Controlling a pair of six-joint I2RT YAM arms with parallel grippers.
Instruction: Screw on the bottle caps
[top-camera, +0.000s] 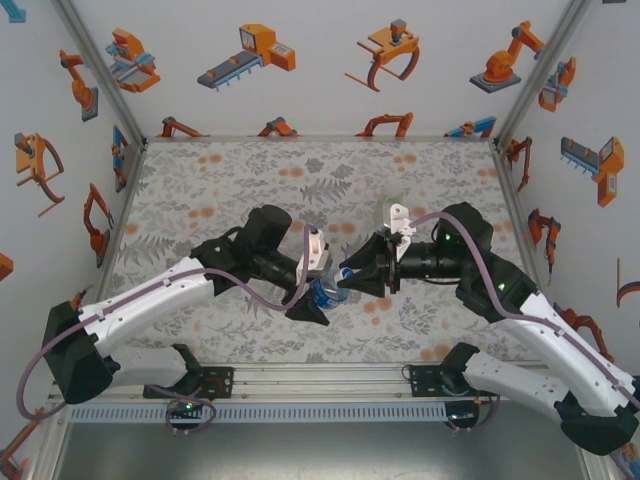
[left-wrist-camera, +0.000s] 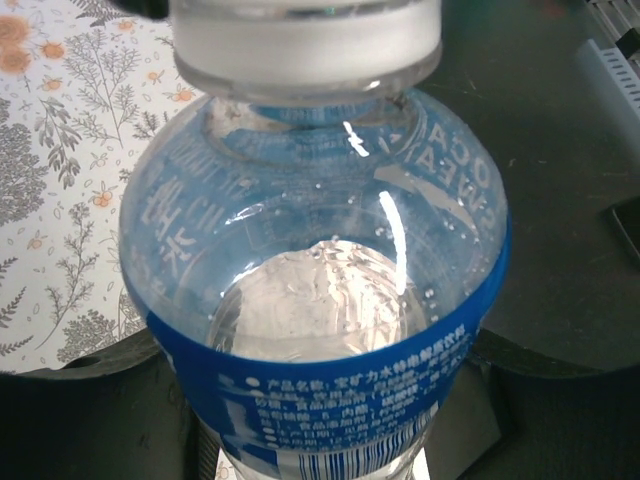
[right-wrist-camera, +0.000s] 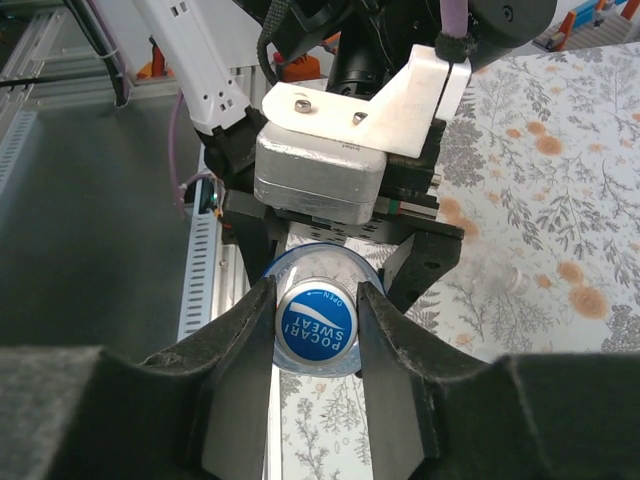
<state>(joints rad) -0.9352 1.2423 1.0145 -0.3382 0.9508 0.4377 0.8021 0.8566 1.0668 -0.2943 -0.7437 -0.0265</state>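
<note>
The left end effector (top-camera: 320, 290) is clenched on a small clear plastic bottle with a blue label (left-wrist-camera: 320, 250). The right end effector (right-wrist-camera: 318, 300) grips its round blue-topped white cap (right-wrist-camera: 318, 328) from both sides.

Blue-labelled clear bottle (left-wrist-camera: 320, 300), blue-and-white cap (right-wrist-camera: 318, 325), floral table (top-camera: 250, 170)

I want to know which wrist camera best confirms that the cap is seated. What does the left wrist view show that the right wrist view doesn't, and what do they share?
Left wrist view: the blue-label bottle seen from its side, with the small print on its label, its clear shoulder, and the white skirt of the cap at its neck.
Right wrist view: the cap's blue printed top seen end-on, the right gripper closed against its sides, and the left gripper holding the bottle behind it.
Shared: the same bottle and cap, and the floral table cover.
</note>
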